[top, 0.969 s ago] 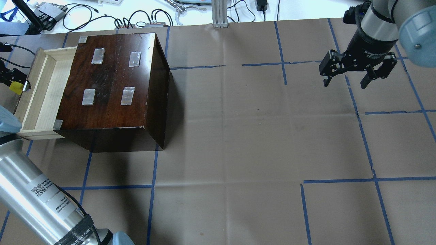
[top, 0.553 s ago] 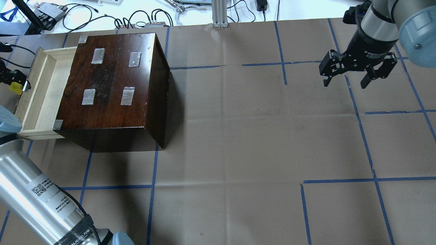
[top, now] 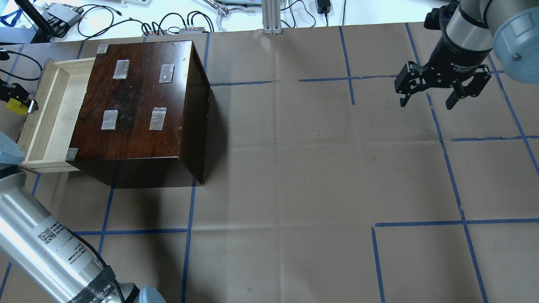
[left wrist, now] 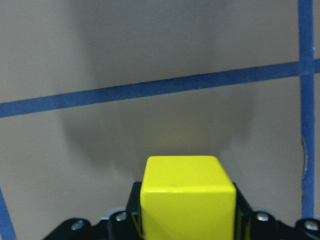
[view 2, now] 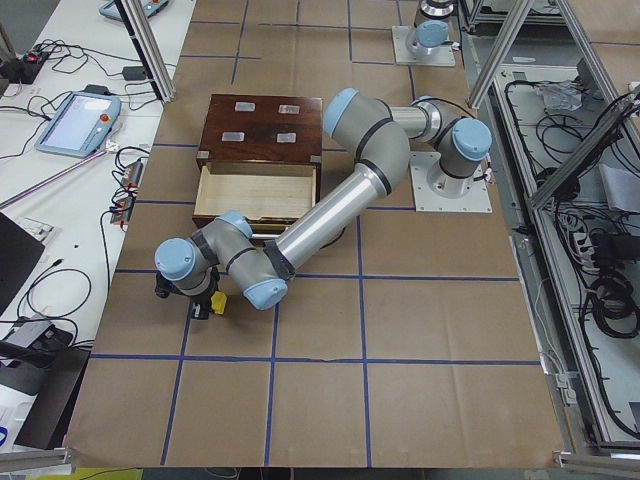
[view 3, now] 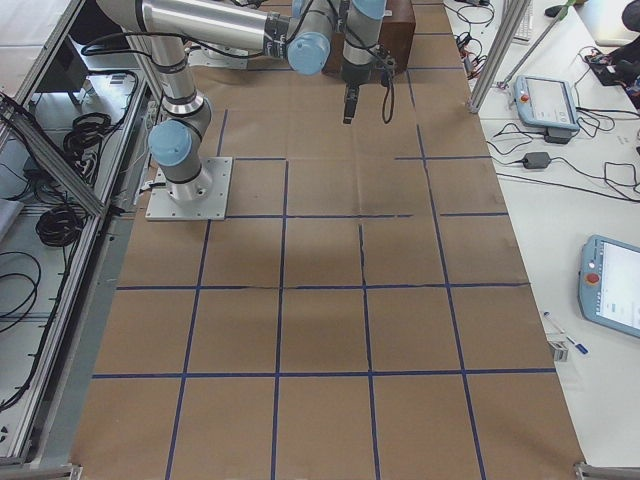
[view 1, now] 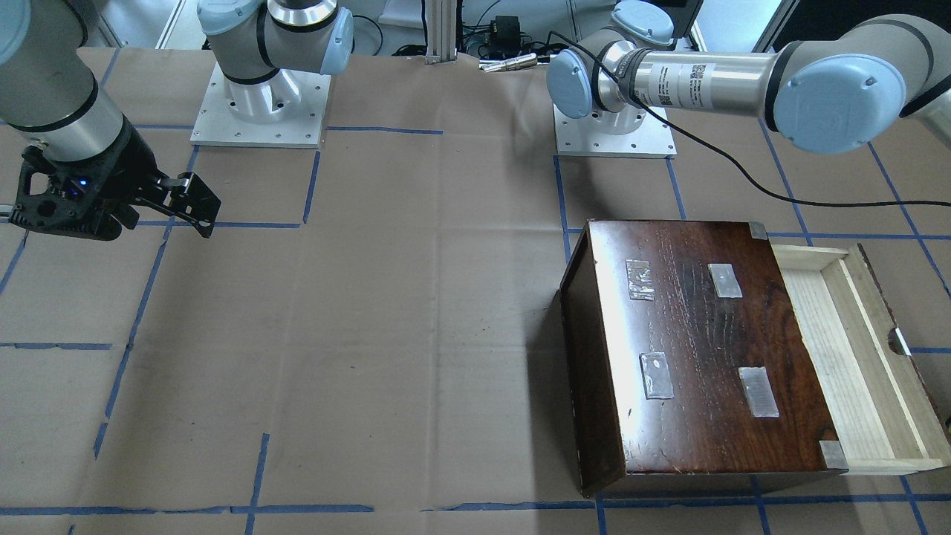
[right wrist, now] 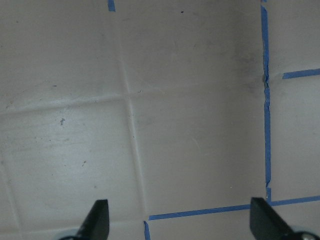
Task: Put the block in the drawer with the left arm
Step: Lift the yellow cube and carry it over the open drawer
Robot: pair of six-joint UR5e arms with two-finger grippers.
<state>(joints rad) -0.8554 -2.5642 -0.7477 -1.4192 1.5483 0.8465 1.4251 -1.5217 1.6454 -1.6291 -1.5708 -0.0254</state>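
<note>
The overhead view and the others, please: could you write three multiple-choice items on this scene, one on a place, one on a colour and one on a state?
1. Where is the yellow block, relative to the drawer?
A. Inside it.
B. Under it.
C. Outside it, in the left pincer.

2. What colour are the grid tape lines?
A. Red.
B. Blue.
C. Green.

3. How is the right pincer?
A. Open and empty.
B. Shut on a block.
C. Shut on a cable.

Answers:
1 C: the left wrist view shows the block gripped, with no drawer around it.
2 B: the lines are blue in every view.
3 A: its fingers stand wide apart with nothing between them.
</note>
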